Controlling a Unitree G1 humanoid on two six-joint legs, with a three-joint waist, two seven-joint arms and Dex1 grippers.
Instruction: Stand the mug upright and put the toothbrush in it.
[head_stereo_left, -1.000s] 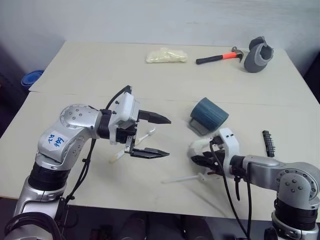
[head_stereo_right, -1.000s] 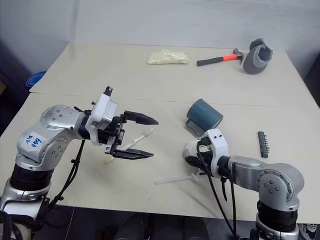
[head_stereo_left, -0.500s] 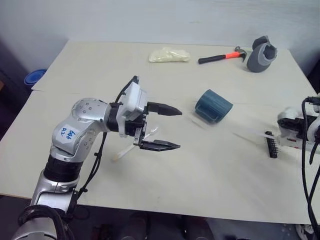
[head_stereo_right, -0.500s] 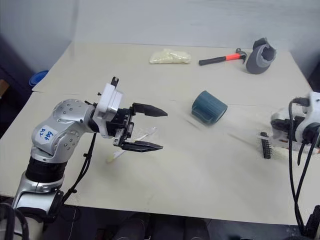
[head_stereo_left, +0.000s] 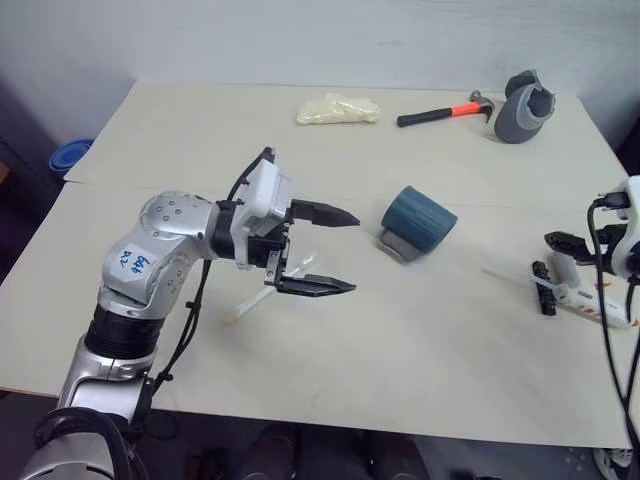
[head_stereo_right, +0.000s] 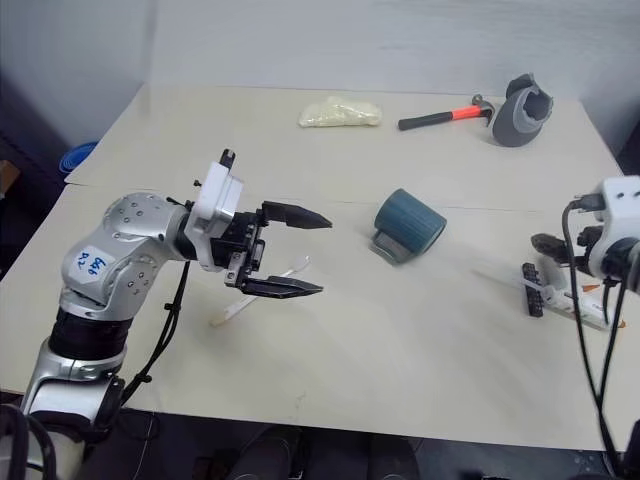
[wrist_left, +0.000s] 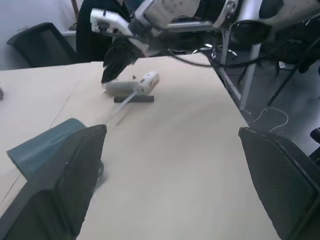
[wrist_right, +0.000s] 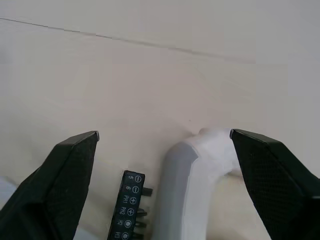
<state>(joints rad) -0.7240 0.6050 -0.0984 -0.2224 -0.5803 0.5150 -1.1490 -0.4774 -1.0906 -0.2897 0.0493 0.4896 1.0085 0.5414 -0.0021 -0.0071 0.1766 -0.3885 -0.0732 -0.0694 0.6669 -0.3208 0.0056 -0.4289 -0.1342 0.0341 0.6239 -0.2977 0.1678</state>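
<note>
Left of centre, the left gripper (head_stereo_left: 325, 250) hangs above the table (head_stereo_left: 180, 140) with its fingers spread wide, holding nothing. The toothbrush (head_stereo_left: 262, 297) lies flat just below it. At centre, the mug (head_stereo_left: 418, 221) is on its side. Far right, the right gripper (wrist_right: 165, 170) has its fingers apart, released, over the white glue gun (head_stereo_left: 583, 300) and the black bit strip (head_stereo_left: 541, 287).

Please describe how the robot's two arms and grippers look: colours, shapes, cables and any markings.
Both arms are silver-grey metal with rounded joints and black cables along them. The left arm carries a blue handwritten sticker. Each wrist has a white housing. The left gripper and right gripper each have two black, pointed, textured fingers.
</note>
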